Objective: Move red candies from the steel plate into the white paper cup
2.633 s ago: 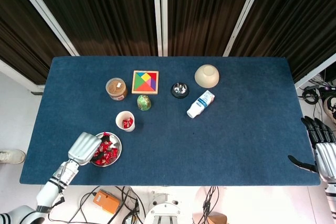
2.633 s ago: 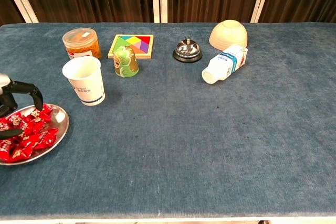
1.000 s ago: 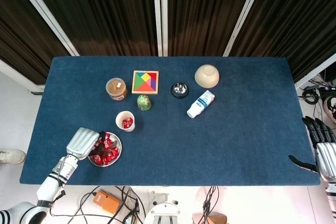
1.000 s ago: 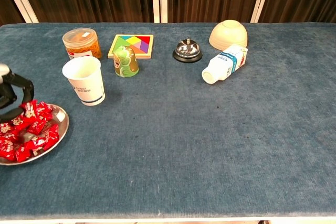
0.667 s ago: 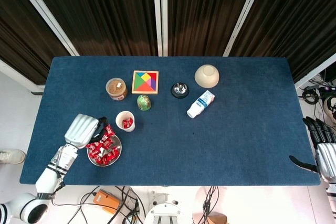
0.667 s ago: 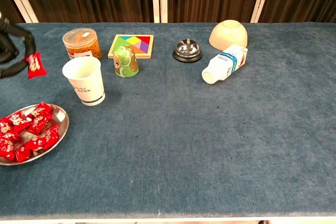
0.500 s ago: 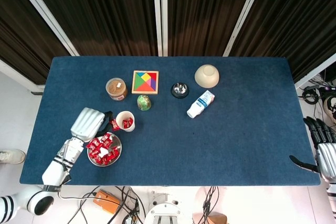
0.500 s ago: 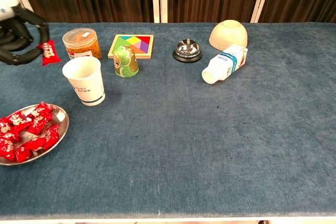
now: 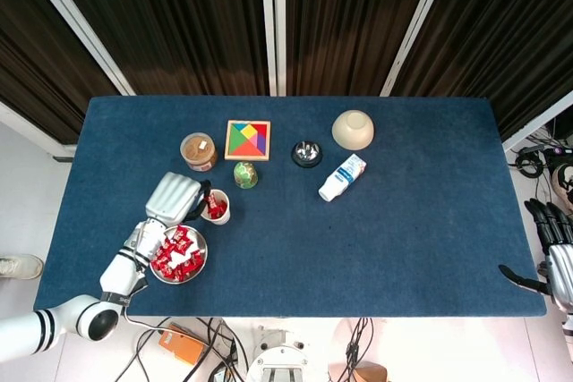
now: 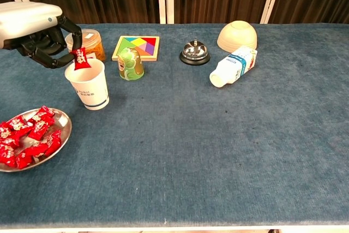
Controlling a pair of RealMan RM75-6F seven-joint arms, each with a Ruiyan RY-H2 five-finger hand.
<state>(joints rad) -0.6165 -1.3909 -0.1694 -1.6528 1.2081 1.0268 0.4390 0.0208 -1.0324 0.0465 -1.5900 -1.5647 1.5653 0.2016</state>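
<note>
Over the white paper cup: the left hand (image 10: 38, 34) hangs above the rim of the white paper cup (image 10: 88, 84), pinching one red candy (image 10: 79, 58) between thumb and fingertips — the wrapper dangles just over the cup's mouth.
Left hand, head view: its grey back (image 9: 175, 198) sits just beside the cup (image 9: 216, 206), on the side facing the steel plate.
Cup contents: red candy shows inside the cup in the head view.
Steel plate: the steel plate (image 10: 61, 135) lies near the cup, toward the table's front edge, holding a heap of red candies (image 10: 27, 135).
Right hand: the right hand (image 9: 553, 261) shows only in the head view, well apart from the cup, beyond the far end of the table; fingers extended and apart, nothing in them.
Just beside the cup: a green figurine (image 10: 130, 64) and a clear jar of snacks (image 10: 87, 43).
Behind the figurine: a tangram puzzle (image 10: 137, 47).
Farther from the cup: a desk bell (image 10: 194, 52), an upturned cream bowl (image 10: 237, 35), and a white bottle (image 10: 233, 66) on its side.
Surface: a blue table (image 10: 218, 151).
</note>
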